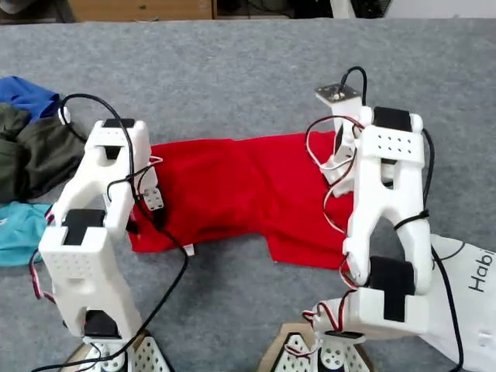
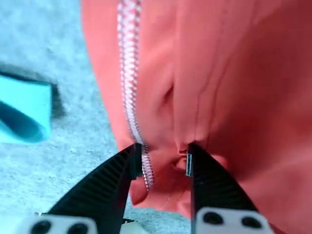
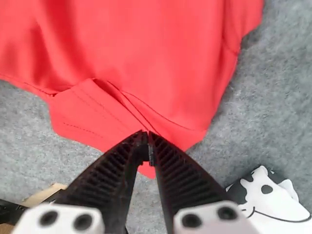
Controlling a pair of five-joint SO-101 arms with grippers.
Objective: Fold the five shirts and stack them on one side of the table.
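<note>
A red shirt [image 1: 240, 190] lies spread across the middle of the grey table [image 1: 232, 70]. My left arm [image 1: 108, 194] stands over its left end. In the left wrist view my left gripper [image 2: 163, 161] is part open around a thick fold of the red shirt [image 2: 229, 87] beside its white-stitched hem [image 2: 127, 73]. My right arm [image 1: 387, 178] stands over the shirt's right end. There my right gripper [image 3: 147, 141] is shut on the edge of the red shirt [image 3: 136, 53], its tips pressed together.
A loose pile at the left edge holds a blue shirt [image 1: 27, 94], a dark shirt [image 1: 35, 151] and a teal shirt [image 1: 19, 229], the teal shirt [image 2: 22, 114] lying close to my left gripper. A white printed shirt [image 1: 465, 287] lies at the front right, beside my right gripper [image 3: 265, 195].
</note>
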